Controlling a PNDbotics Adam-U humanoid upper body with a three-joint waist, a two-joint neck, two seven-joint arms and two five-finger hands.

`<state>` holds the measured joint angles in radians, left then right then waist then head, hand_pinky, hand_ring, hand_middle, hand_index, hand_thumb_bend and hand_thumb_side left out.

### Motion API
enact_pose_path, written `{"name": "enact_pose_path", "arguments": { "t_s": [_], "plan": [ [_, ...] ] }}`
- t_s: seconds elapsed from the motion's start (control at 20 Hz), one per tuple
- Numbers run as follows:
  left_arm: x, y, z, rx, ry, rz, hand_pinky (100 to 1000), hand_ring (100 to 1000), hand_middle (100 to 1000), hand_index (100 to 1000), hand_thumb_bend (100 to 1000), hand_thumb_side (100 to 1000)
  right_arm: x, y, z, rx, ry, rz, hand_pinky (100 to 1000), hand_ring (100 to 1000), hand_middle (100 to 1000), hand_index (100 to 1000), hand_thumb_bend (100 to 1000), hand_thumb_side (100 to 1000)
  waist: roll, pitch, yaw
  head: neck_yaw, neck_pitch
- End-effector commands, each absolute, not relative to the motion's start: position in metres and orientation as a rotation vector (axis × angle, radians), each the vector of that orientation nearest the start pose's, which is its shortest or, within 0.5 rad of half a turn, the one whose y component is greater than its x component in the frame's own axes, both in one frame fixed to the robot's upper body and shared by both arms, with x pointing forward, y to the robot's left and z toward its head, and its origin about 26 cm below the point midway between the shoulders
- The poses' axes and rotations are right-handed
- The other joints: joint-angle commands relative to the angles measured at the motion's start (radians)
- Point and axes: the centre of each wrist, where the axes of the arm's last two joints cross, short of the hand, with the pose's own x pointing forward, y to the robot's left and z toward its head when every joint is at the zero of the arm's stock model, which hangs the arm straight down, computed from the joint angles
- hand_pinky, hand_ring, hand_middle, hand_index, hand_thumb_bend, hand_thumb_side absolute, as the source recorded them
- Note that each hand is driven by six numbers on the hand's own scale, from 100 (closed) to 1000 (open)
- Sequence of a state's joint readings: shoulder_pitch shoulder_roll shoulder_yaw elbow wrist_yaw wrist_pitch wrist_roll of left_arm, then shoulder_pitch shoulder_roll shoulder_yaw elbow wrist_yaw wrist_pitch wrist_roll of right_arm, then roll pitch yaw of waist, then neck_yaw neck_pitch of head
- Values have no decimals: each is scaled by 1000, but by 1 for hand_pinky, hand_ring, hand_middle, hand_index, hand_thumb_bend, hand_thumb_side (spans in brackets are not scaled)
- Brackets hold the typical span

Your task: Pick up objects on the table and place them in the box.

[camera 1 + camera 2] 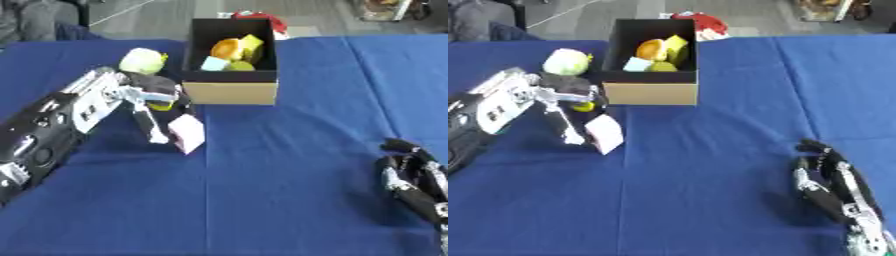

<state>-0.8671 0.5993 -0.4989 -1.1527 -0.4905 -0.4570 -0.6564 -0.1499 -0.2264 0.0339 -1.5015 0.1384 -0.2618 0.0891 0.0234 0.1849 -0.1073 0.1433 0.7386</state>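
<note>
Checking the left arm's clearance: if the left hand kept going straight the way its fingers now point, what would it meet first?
Probably the pale pink block, already at the left hand's fingertips. Beyond it lies only bare blue tablecloth. Depth is hard to judge.

No words, numbers or signs can be read here. The box (230, 92) has a plain brown front with nothing written on it. The pink thing (187, 133) on the blue table (289, 175) looks blank too. The left hand (150, 97) has small light marks on its arm, too blurry to read
</note>
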Motion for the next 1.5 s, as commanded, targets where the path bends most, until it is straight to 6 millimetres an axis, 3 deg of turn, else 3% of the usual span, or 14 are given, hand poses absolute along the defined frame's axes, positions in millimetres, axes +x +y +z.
{"name": "enact_pose_path", "arguments": {
  "t_s": [0.05, 0.1, 0.15, 0.5, 0.65, 0.85, 1.05, 1.25, 1.5],
  "plan": [
    [443, 259, 214, 263, -1283, -2391, 816, 682, 534, 590, 185, 227, 316, -287, 24, -177, -1861, 478, 750, 661, 734, 836, 100, 252, 10, -29, 1, -2, -6],
    [442, 259, 215, 255, -1291, -2381, 816, 682, 534, 590, 185, 227, 316, -287, 24, -177, -1861, 478, 750, 661, 734, 836, 100, 252, 10, -29, 1, -2, -6],
    [442, 255, 221, 254, -1326, -2366, 805, 676, 544, 605, 104, 222, 315, -286, 22, -173, -1854, 476, 750, 661, 734, 836, 100, 251, 6, -36, 3, -2, 0],
    [469, 233, 282, 415, -1611, -2061, 792, 676, 562, 631, 100, 212, 313, -284, 18, -161, -1846, 467, 750, 661, 734, 836, 100, 250, -8, -40, 6, -6, 2],
    [481, 219, 296, 436, -1699, -1910, 792, 683, 579, 649, 100, 207, 314, -283, 19, -157, -1849, 467, 751, 661, 734, 837, 100, 250, -10, -34, 5, -7, -2],
    [495, 206, 285, 415, -1722, -1732, 797, 694, 593, 662, 114, 208, 314, -281, 20, -144, -1852, 474, 751, 661, 734, 837, 100, 250, -9, -33, -1, 1, -5],
    [505, 185, 257, 413, -1636, -1667, 801, 709, 647, 714, 163, 215, 315, -279, 20, -139, -1854, 474, 751, 661, 734, 836, 100, 250, -12, -33, -9, 6, -11],
    [505, 164, 242, 478, -1594, -1631, 804, 723, 692, 788, 191, 218, 316, -278, 21, -132, -1859, 474, 751, 661, 733, 836, 100, 251, -14, -31, -10, 7, -15],
    [501, 145, 236, 611, -1584, -1568, 803, 724, 705, 804, 193, 215, 316, -277, 21, -127, -1861, 476, 750, 661, 733, 836, 100, 251, -16, -30, -8, 9, -16]
  ]
}}
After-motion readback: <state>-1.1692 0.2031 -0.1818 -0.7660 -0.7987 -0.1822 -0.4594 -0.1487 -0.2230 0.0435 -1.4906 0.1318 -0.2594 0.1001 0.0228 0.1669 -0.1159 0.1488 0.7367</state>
